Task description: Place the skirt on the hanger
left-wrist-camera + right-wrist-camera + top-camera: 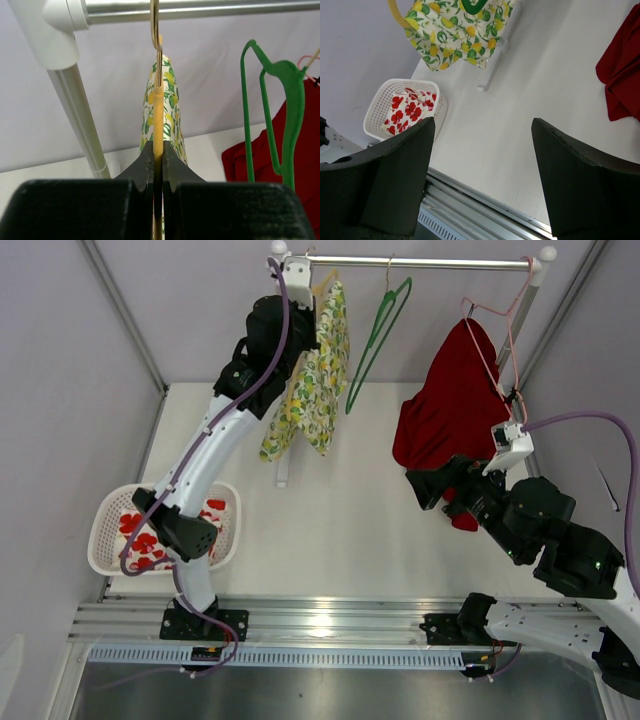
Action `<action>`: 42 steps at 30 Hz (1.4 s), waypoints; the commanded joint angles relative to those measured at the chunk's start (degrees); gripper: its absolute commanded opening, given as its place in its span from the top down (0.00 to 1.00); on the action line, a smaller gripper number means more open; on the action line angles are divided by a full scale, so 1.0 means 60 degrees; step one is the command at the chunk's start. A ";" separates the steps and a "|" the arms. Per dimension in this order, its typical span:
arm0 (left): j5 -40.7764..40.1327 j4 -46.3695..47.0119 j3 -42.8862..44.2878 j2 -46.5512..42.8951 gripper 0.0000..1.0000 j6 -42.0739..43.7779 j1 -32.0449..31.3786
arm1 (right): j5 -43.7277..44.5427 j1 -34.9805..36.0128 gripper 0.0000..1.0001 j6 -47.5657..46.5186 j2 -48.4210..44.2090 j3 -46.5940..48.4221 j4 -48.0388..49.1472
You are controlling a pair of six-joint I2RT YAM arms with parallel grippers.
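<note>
A lemon-print skirt hangs on a yellow hanger whose hook is over the metal rail at its left end. My left gripper is shut on the yellow hanger; in the left wrist view the jaws pinch the hanger's stem just below the hook, with the skirt behind it. My right gripper is open and empty, held above the table at the right; in its wrist view only bare table shows between the fingers. The skirt also shows there at the top.
An empty green hanger hangs mid-rail. A red garment hangs on a pink hanger at the right, close to my right arm. A white basket with a red-flowered cloth sits at the front left.
</note>
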 commanded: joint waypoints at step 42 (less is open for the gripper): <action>0.1317 0.1205 -0.3765 -0.3792 0.31 -0.1036 0.0774 | -0.0280 -0.0086 0.15 -0.0025 -0.0228 -0.0679 0.0504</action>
